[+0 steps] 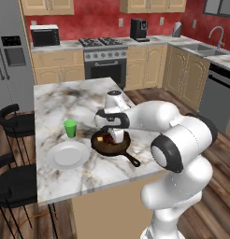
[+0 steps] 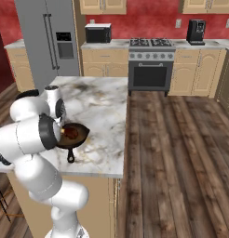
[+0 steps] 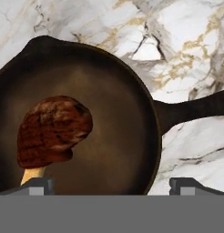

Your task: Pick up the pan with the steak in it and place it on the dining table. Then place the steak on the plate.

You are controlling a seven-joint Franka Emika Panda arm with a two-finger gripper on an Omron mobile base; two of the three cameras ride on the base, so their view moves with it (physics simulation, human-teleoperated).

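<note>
Stage: the round black cast-iron pan point(image 1: 111, 144) already sits on the white-grey marble dining table point(image 1: 65, 100), so I judge the step in hand to be lifting the steak out of it.
Jaws: my two-finger gripper point(image 3: 111, 184) hangs just above the pan with its dark tips spread wide and nothing between them.
Steak: the small reddish-brown lumpy steak point(image 3: 52, 129), a yellow chunk at its lower edge, lies on the pan floor toward one side, off-centre from my jaws in the hand view.
Grip advice: I should shift sideways until the meat lies midway between the tips, then descend straight and close across its narrower width, stopping short of the iron floor.
Pan wall: the raised rim stands close to the steak on one side, so one finger needs room between meat and wall.
Handle: the short straight black handle point(image 1: 132, 160) points toward the table's near edge, away from the route.
Plate: the plain white round plate point(image 1: 68, 155) lies just left of the pan, apart from it.
Obstacle: a small green cup point(image 1: 70, 128) stands just beyond the plate; I should carry low on the near side.
Open room: bare marble stretches far behind pan and plate.
</note>
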